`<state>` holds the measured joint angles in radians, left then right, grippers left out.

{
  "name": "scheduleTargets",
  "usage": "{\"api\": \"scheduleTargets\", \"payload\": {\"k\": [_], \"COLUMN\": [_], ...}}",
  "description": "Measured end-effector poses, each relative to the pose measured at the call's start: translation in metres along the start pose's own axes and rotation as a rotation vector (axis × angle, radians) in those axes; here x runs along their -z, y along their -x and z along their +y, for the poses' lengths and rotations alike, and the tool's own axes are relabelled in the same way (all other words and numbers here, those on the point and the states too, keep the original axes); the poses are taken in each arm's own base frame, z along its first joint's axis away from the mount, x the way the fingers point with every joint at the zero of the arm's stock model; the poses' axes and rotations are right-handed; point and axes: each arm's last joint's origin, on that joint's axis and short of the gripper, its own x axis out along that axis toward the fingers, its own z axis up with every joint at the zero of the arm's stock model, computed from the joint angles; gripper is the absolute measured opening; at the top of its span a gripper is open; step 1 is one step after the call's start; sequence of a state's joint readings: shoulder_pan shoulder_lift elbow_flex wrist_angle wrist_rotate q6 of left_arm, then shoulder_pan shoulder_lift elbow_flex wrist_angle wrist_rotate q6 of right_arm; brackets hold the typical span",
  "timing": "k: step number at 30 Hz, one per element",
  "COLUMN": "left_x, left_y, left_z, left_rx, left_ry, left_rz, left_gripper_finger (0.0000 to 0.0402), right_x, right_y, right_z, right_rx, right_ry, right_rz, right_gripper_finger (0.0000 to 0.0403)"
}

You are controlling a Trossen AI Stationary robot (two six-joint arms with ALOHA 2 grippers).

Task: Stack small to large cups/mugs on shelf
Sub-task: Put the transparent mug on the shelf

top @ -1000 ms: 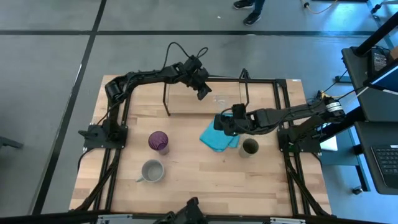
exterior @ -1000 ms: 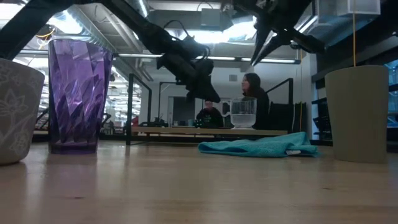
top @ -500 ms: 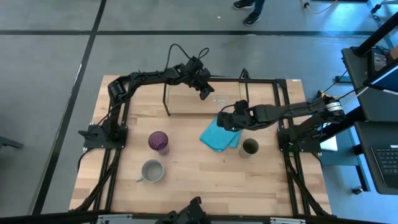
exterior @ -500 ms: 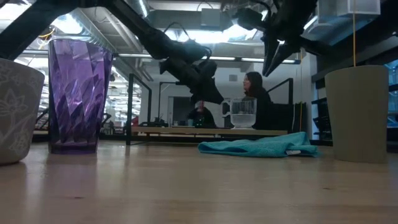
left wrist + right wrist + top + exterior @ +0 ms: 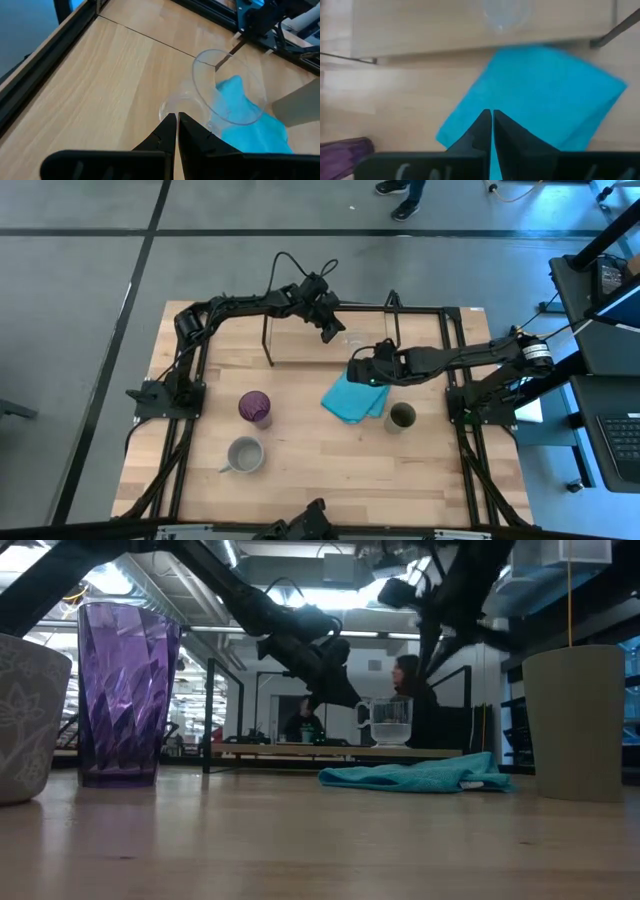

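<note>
I see the small clear glass (image 5: 220, 95) standing upright on the shelf (image 5: 330, 340), at about twelve o'clock on the surface (image 5: 310, 480). It has a handle and thin walls, so I judge it light, rigid, slick and breakable; the handle or the rim is where I would take it, gently. The left claw (image 5: 177, 120) sits just beside its handle, clenched and holding nothing.

The other three are off the shelf. The purple tumbler (image 5: 254, 408) stands at about nine o'clock, faceted, stiff, probably light plastic and easy to tip, best pinched at the rim. The grey mug (image 5: 244, 454) at seven o'clock looks heavier ceramic, with a handle at its side and a raised pattern. The olive-green cup (image 5: 401, 416) at three o'clock is plain and smooth-walled, so a rim pinch suits it.

The right claw (image 5: 491, 120) hangs over the turquoise cloth (image 5: 352, 397) near the centre, clenched, nothing in it. The cloth is soft and limp.

I can read no brand, label or writing on anything, though the mug's pattern is too close and cropped in the low view to be sure.
</note>
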<state>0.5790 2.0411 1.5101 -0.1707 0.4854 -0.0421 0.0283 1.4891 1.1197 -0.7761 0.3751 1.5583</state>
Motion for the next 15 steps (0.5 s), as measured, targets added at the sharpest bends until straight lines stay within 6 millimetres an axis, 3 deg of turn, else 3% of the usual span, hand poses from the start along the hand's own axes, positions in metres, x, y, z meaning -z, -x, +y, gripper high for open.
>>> {"api": "scheduleTargets", "payload": {"k": [3,8,15], "left_x": [0.001,0.007,0.009], "left_y": [-0.001,-0.006,-0.010], "left_z": [0.000,0.007,0.010], "left_rx": [0.000,-0.009,-0.012], "left_ry": [0.001,0.017,0.019], "left_rz": [0.002,0.023,0.025], "left_gripper_finger": [0.0011,0.0011,0.0011], "right_x": [0.004,0.006,-0.010], "right_y": [-0.014,-0.019,-0.023], "right_z": [-0.007,-0.010,-0.009], "right_rx": [-0.019,-0.033,-0.020], "right_ry": [-0.012,-0.009,0.023], "right_rz": [0.016,0.004,-0.025], "right_gripper_finger": [0.0020,0.0020,0.0020]}}
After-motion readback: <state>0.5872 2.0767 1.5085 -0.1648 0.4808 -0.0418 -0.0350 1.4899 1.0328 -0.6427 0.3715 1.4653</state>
